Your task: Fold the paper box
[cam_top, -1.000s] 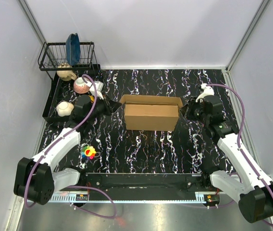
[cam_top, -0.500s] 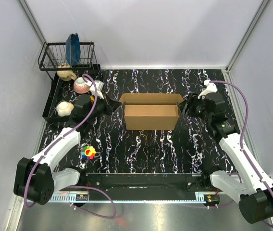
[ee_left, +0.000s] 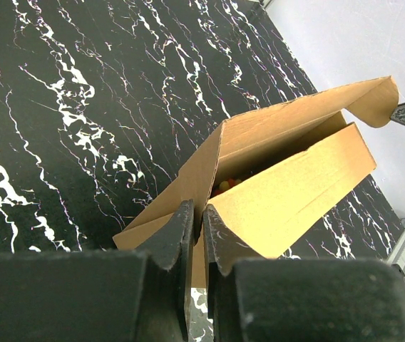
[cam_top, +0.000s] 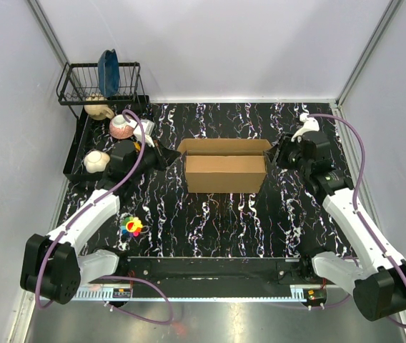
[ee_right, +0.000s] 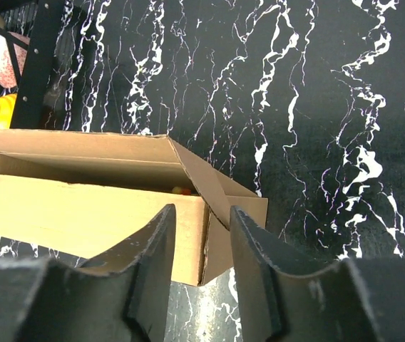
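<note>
The paper box (cam_top: 224, 173) sits in the middle of the surface (cam_top: 210, 229), unmoved, its top open. The right tool (ee_right: 201, 210) has shifted back along the box's right end since a second ago. Its jaws are spread and straddle the end flap; contact is unclear. The left tool (ee_left: 197, 206) stays pinching the left end flap. Inside, something red-yellow (ee_right: 181, 190) shows — too hidden to identify.

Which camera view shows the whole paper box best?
The top external view: the paper box appears complete, open on top. The left wrist view shows both ends, the near cardboard edge pinched by the left gripper. The right wrist view shows the right end, between the open fingers of the right gripper.
</note>
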`<state>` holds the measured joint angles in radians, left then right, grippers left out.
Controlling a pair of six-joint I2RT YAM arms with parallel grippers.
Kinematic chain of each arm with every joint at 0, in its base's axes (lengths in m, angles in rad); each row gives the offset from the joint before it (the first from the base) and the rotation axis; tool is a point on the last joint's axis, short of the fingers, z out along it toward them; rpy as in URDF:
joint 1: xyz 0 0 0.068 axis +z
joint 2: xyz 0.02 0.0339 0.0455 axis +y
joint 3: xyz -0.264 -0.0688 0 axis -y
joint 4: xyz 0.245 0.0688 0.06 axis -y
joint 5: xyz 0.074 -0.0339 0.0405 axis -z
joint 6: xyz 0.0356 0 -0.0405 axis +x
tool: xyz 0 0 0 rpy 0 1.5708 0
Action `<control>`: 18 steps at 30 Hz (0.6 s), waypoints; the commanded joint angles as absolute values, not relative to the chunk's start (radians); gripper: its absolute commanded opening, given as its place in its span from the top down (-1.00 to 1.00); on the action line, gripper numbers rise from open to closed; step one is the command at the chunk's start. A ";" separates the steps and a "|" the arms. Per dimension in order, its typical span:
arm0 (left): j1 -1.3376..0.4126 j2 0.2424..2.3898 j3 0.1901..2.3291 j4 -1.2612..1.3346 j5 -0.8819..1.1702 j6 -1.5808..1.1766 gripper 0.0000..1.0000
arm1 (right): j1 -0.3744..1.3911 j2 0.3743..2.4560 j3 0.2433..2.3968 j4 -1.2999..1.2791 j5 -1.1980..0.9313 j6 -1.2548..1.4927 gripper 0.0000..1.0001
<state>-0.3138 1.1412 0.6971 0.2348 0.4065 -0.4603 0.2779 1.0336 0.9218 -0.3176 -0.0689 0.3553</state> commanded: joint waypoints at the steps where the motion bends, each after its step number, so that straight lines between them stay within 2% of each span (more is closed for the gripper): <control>1: -0.318 1.135 0.729 0.267 0.394 -0.451 0.82 | 0.285 1.045 0.957 -0.265 -0.064 0.342 0.24; 10: -0.318 1.137 0.729 0.268 0.393 -0.451 0.83 | 0.287 1.043 0.950 -0.261 -0.064 0.342 0.47; 13: -0.318 1.131 0.727 0.268 0.391 -0.449 0.83 | 0.287 1.052 0.948 -0.262 -0.058 0.338 0.49; 18: -0.318 1.126 0.726 0.264 0.388 -0.443 0.83 | 0.287 1.060 0.945 -0.258 -0.014 0.334 -0.04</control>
<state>-0.3138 1.1412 0.6971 0.2348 0.4065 -0.4587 0.2787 1.0546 0.9218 -0.3027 -0.0620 0.3492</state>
